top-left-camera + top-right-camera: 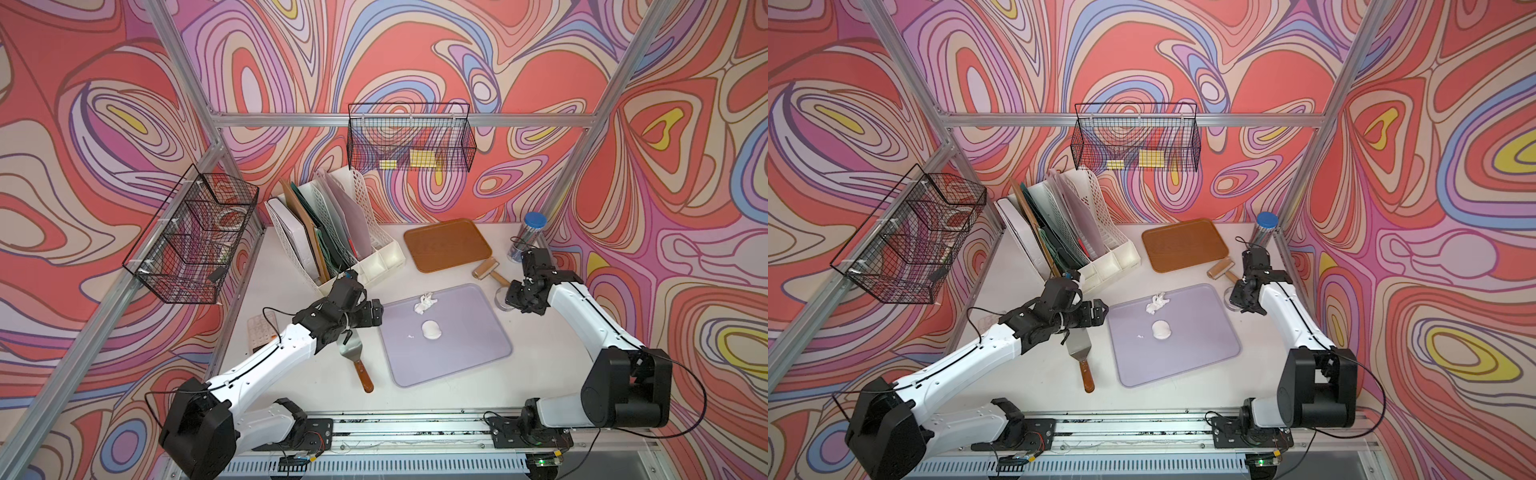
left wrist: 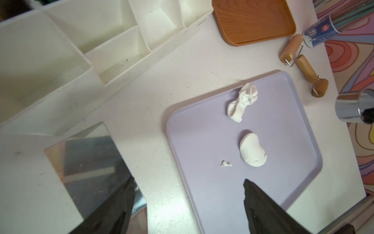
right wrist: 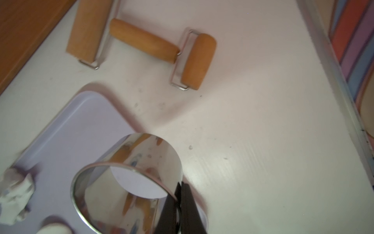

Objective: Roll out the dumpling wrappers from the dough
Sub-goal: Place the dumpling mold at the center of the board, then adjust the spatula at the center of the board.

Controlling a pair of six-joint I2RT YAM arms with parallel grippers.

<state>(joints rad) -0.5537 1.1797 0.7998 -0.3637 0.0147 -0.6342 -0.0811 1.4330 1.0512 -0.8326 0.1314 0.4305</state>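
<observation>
One wrapper [image 2: 253, 151] lies cut and free near the middle of the lilac tray [image 2: 202, 141], roundish and rather thick. The scrap [image 2: 242, 101] sits bunched apart from it, by the tray's far edge, and a crumb lies near the wrapper. My left fingers [image 2: 263, 206] stand wide apart and hold nothing. The spatula [image 1: 353, 353] lies under them on the counter [image 1: 436, 399], just beside the tray's left edge. My right fingers [image 3: 182, 202] pinch the wall of the cutter [image 3: 129, 182] at the tray's far right corner. The roller [image 3: 143, 40] lies near the counter's far right corner. I judge the cutting done. What is left is rolling this wrapper thinner, and perhaps reworking the scrap.
</observation>
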